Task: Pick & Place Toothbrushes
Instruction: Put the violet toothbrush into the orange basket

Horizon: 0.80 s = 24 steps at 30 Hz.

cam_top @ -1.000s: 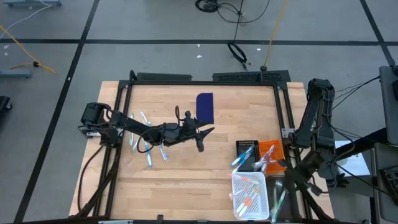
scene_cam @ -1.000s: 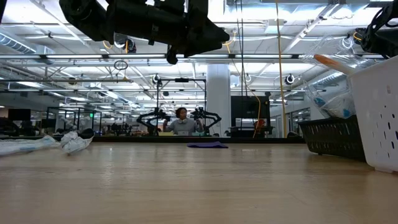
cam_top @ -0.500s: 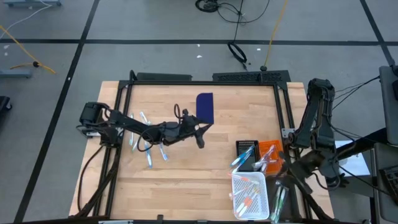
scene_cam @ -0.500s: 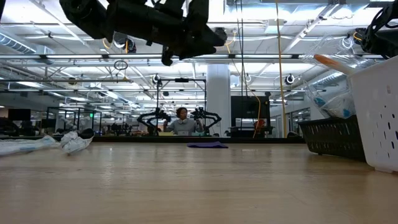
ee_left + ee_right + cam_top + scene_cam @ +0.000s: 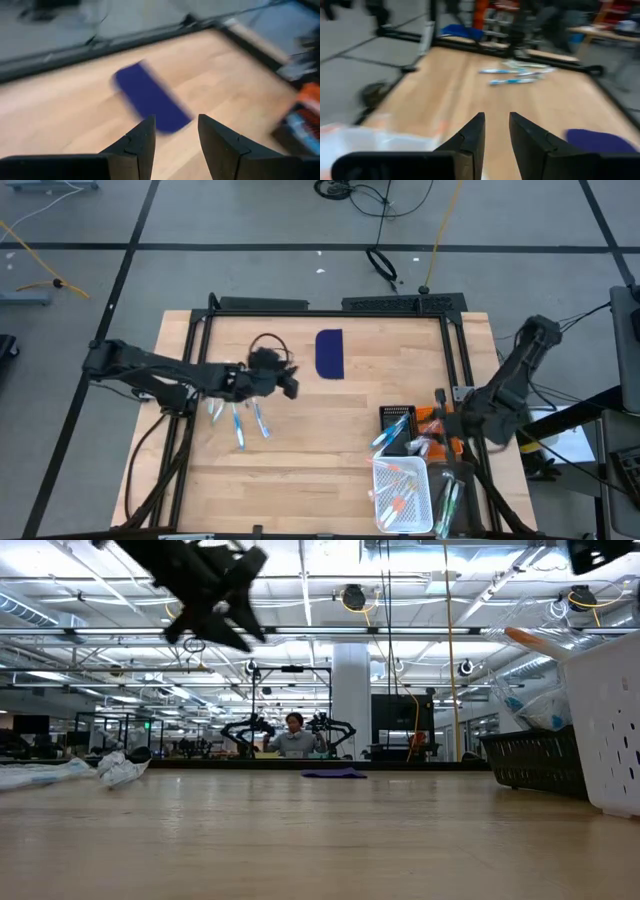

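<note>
Retracted from beside the dark blue rectangle (image 5: 329, 353), left gripper (image 5: 287, 385) hangs empty, fingers apart, over loose toothbrushes (image 5: 240, 418) left of it. Right gripper (image 5: 493, 131), narrowly parted and empty, has risen from the white basket (image 5: 402, 494). Several sorted; few remain.

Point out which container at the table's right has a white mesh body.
The white basket, nearest the table's front edge; the black basket and orange one sit behind it.
</note>
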### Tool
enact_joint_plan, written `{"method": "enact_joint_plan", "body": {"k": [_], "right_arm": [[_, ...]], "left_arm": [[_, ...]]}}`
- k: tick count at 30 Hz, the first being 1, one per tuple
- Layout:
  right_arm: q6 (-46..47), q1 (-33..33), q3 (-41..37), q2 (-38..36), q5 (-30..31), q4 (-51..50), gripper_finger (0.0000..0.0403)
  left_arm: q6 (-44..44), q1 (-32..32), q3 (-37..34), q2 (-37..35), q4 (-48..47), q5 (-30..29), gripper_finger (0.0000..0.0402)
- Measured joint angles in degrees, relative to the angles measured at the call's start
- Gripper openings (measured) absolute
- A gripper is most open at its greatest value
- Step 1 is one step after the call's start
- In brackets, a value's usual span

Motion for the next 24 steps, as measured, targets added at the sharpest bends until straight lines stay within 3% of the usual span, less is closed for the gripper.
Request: {"method": "enact_joint_plan", "body": {"k": [4,7,13,19,24], "right_arm": [[-4.8,-8.0,0.0,-0.4,-0.7,2.9,0.0079],[-9.1,-13.7,0.0,-0.4,-4.6,5.8,0.0079],[-15.4,-25.2,0.0,-0.5,-8.5,12.5,0.0079],[-16.3,-35.0,0.0,-0.4,-14.7,13.7,0.0079],[-15.6,-39.0,0.0,0.0,-22.3,13.7,0.0079]], "left_arm": [[-12.1,1.0,0.0,-5.4,-16.9,1.3,0.0147],[-20.5,2.2,0.0,-8.1,-27.0,4.4,0.0147],[-33.5,5.9,0.0,-8.7,-42.5,12.0,0.0147],[-39.2,9.8,0.0,-6.9,-49.9,18.1,0.0147],[-39.2,13.3,-1.3,-4.8,-49.6,21.8,0.0147]]}}
